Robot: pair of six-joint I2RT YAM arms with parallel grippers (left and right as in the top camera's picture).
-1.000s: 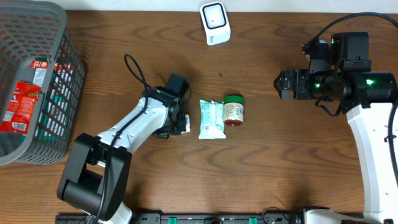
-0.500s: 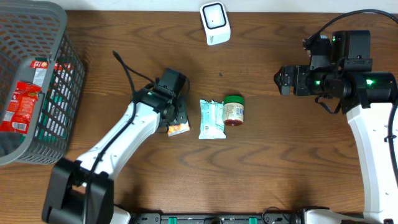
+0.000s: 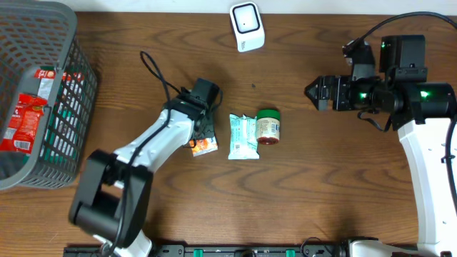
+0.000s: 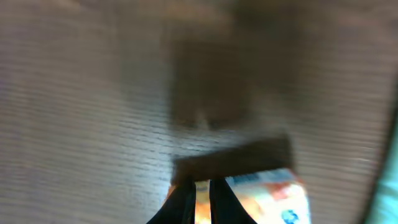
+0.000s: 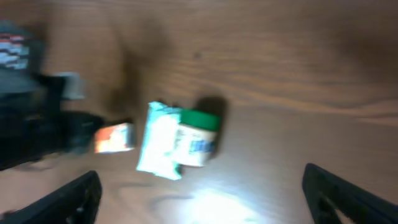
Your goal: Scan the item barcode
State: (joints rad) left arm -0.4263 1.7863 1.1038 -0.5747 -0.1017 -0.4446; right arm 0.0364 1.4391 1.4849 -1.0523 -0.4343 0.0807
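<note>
Two changes stand out against the view one second ago. First, the left end effector has gone from a slight gap to fully closed, and it now pinches one edge of the orange packet. Second, the right end effector has shifted a little closer to the scanner; its jaws stand wide apart and hold nothing.

We judge that the grasp is now made and that the lift and the carry to the scanner remain. The orange packet sits toward the robot from the scanner and slightly to its left, well apart from it. We cannot tell whether it rests on the surface or is just clear of it. No barcode is legible in any view.

Count of items:
- Scanner: one.
- Orange packet: one, in the left grip.
- Teal-and-white packet: one, toward the robot from the scanner.
- Green-lidded jar: one, touching that packet.
- Basket: one, far to the left of the scanner.
- Red packets: inside the basket; we cannot count them exactly.
</note>
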